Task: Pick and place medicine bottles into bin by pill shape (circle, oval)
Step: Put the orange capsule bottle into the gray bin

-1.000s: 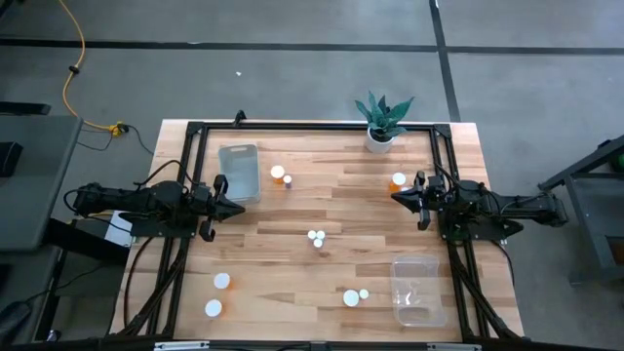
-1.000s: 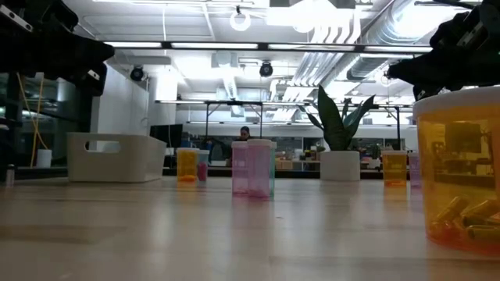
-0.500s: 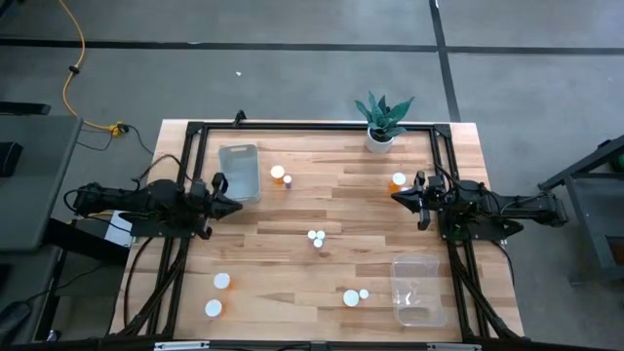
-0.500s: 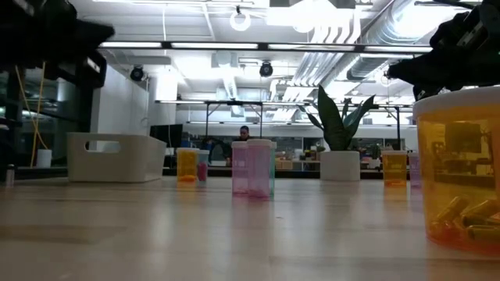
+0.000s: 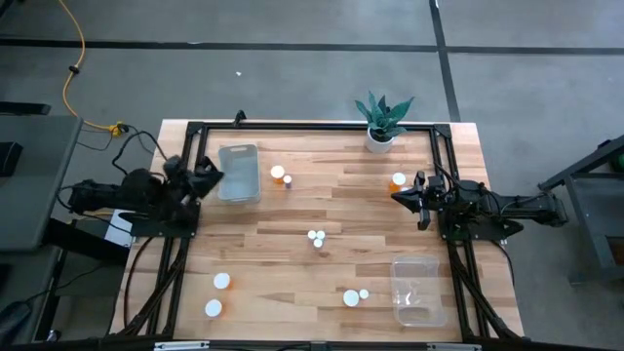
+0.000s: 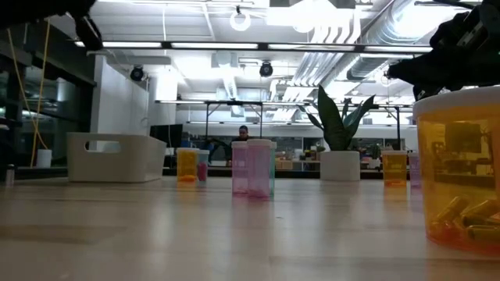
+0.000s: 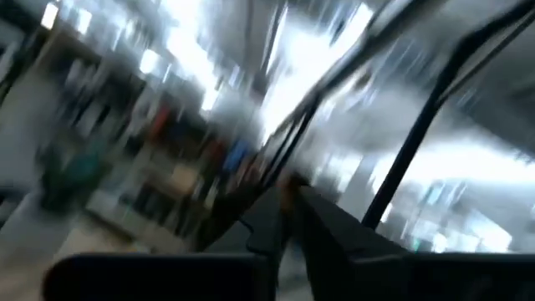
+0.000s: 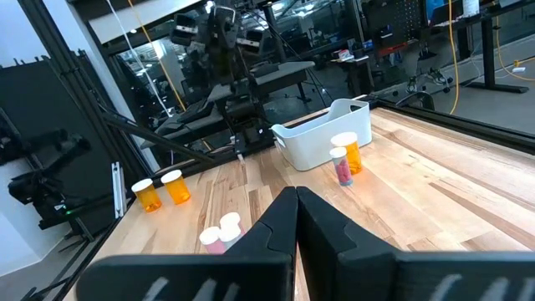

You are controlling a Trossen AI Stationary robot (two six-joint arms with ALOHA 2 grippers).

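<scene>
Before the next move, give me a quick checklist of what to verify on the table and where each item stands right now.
1. Left gripper empty: ok, its fingers are starting to open, nothing between them.
2. Right gripper empty: ok, fingers closed together, beside the orange bottle, not touching it.
3. White bin unobstructed: not ok, the left gripper sits at its edge.
4. Clear bin reachable: ok, though two bottles stand beside it.
5. Centre bottles upright: ok, caps face up.
6. Pill shapes readable: cannot tell for most bottles.
</scene>
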